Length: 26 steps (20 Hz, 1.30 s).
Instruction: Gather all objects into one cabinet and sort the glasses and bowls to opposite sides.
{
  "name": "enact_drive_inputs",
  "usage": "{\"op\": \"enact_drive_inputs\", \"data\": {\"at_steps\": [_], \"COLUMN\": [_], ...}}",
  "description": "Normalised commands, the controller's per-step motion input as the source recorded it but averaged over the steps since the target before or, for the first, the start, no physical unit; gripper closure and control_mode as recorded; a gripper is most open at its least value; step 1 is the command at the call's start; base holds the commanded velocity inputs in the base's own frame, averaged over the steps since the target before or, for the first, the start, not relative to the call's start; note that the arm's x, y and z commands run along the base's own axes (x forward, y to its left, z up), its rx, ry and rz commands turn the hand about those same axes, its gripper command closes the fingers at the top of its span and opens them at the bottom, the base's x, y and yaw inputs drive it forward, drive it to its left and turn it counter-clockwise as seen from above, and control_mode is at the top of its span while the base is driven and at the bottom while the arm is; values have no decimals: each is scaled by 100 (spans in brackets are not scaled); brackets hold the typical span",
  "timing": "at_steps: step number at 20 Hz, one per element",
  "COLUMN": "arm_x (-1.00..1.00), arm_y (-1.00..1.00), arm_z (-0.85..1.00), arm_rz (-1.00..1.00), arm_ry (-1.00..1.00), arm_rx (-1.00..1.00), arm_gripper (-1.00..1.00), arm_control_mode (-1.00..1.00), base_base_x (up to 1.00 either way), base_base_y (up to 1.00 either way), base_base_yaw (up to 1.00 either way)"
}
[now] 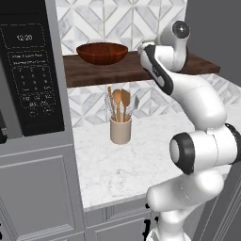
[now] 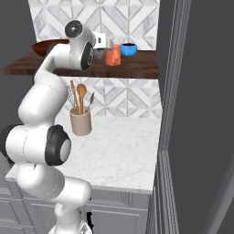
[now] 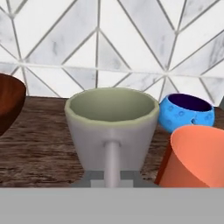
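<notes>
On the shelf [image 1: 94, 70], hand view: grey mug [image 3: 112, 131], handle facing

A grey mug [image 3: 111, 127] stands upright on the shelf board [image 3: 39, 148], between wooden bowl [image 3: 9, 103] and orange mug [image 3: 197, 155], blue cup [image 3: 187, 113] behind.

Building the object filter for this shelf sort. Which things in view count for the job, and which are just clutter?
Job:
grey mug
orange mug
blue cup
wooden bowl
shelf board

Clutter:
utensil holder with wooden spoons
microwave
grey cabinet fronts
</notes>
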Motion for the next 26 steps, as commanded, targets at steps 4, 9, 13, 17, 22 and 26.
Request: {"op": "enact_drive_inputs", "data": {"at_steps": [4, 9, 13, 17, 22, 26], "arm_x": [-1, -8, -6, -35, -65, -58], "arm_y": [25, 7, 0, 0, 0, 0], "arm_z": [-32, -5, 5, 39, 69, 81], "arm_rz": [0, 0, -2, -3, -3, -1], "arm_ry": [-13, -20, -21, -14, -3, 8], "arm_rx": [0, 0, 0, 0, 0, 4], "arm_gripper": [-100, -100, -100, -100, -100, -100], "arm_control_mode": [-100, -100, -100, -100, -100, -100], "base_base_x": [0, 0, 0, 0, 0, 0], "base_base_y": [0, 0, 0, 0, 0, 0], "base_base_yaw": [0, 0, 0, 0, 0, 0]}}
